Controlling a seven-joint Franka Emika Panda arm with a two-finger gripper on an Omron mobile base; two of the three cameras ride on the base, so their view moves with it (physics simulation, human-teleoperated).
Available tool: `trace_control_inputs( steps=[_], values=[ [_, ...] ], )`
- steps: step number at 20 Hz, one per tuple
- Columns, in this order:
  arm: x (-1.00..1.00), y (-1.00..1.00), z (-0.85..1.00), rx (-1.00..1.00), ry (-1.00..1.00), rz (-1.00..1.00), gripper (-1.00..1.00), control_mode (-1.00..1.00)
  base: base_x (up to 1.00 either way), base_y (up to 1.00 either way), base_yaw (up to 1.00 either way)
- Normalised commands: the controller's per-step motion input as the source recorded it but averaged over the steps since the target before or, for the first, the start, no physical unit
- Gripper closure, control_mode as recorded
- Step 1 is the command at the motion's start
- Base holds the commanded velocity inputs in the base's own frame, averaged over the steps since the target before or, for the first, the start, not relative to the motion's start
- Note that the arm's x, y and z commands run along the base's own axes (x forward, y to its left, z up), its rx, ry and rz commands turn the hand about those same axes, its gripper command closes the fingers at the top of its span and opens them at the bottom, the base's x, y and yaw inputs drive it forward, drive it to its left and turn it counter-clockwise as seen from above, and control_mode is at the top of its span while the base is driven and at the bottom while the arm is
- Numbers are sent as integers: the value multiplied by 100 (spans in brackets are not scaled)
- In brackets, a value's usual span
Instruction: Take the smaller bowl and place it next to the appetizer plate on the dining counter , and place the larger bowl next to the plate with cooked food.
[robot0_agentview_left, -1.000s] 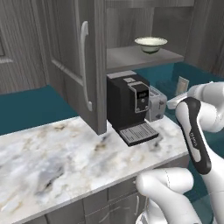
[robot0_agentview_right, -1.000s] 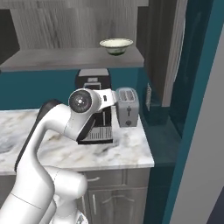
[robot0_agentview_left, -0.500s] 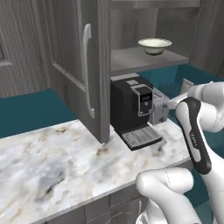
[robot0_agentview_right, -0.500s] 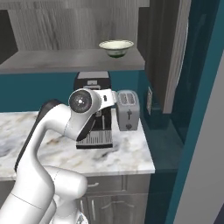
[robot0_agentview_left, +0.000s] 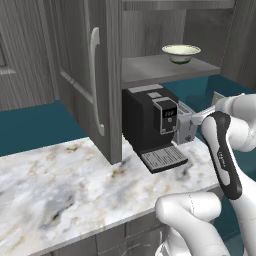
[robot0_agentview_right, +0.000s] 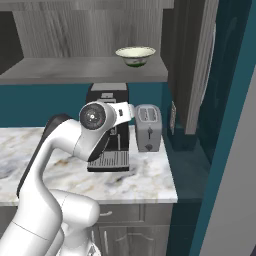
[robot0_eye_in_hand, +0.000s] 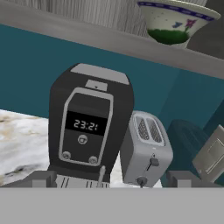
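- Gripper (robot0_eye_in_hand: 107, 181) points at the front of the black coffee machine (robot0_eye_in_hand: 89, 127), its two dark finger tips spread wide with nothing between them, so it is free to take a bowl.
- On the grey cabinet shelf (robot0_agentview_left: 167, 68) above the machine sits a pale bowl (robot0_agentview_left: 181, 53) with a green band low on its side, upright and alone, near the shelf's outer end. By its small size and cream colour I judge it the smaller bowl.
- It stands well above the gripper, which must rise before reaching it.
- Cabinet door (robot0_agentview_left: 92, 82) hangs open to the left, leaving the shelf front clear.
- Silver toaster (robot0_agentview_right: 148, 127) stands just beside the coffee machine on the marble table (robot0_agentview_right: 150, 182), under the bowl, something to steer clear of.
- Dining counter and plates lie elsewhere, so the carry is not yet begun.
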Motion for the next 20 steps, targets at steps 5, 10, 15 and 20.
trace_control_inputs(
  steps=[5,10,15,20],
  values=[
    [0,0,0,0,0,0,-100,100,77,-29,19],
    [0,0,0,0,0,0,-100,100,87,-23,31],
    [0,0,0,0,0,0,-100,100,67,-9,29],
    [8,0,0,0,0,0,-100,-100,27,0,6]
  ],
)
